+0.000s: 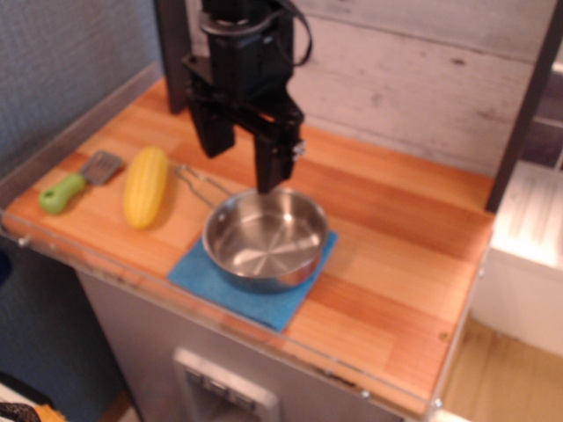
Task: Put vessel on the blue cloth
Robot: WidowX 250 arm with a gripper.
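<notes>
Vessel (264, 239) sits on blue cloth (224, 286) near table edge, tool (244, 163) spread wide above.

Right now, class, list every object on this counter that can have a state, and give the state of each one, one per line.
vessel: upright, empty, sitting on the blue cloth, released.
blue cloth: lying flat, partly covered by the vessel.
gripper: open, holding nothing, raised above the counter behind the vessel.
corn: lying on its side, left of the vessel.
spatula: lying flat, left of the corn.
</notes>
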